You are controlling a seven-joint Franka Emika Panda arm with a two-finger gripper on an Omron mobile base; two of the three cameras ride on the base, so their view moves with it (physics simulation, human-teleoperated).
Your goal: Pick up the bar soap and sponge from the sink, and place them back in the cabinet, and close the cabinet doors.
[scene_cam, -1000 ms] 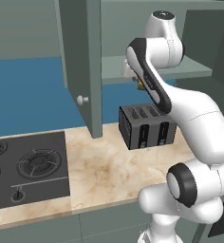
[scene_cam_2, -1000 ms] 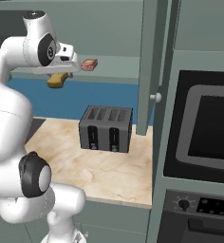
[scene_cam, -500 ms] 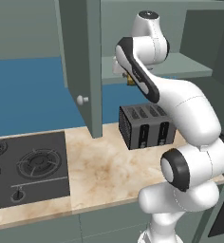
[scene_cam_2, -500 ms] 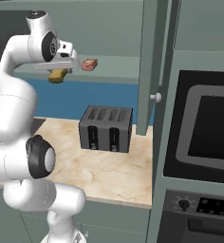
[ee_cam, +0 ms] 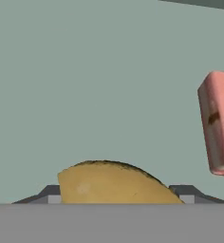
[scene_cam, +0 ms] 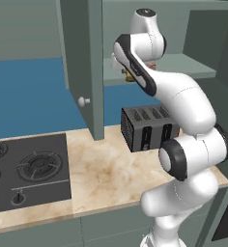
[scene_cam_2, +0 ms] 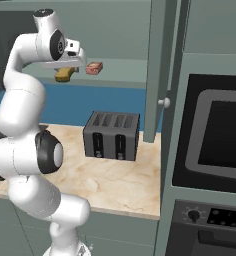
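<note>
Since a second ago the arm has swung the gripper (scene_cam_2: 65, 71) deeper into the cabinet (scene_cam_2: 120, 30) — pinching the sponge (ee_cam: 115, 182) above the shelf, near the bar soap (scene_cam_2: 94, 68). Next: lower, release.

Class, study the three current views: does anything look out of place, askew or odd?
Nothing spilled or damaged. The bar soap already lies on the cabinet shelf. The sponge sits between the jaws of the gripper at the shelf's edge, not yet set down. Both cabinet doors stand wide open above the toaster.
</note>
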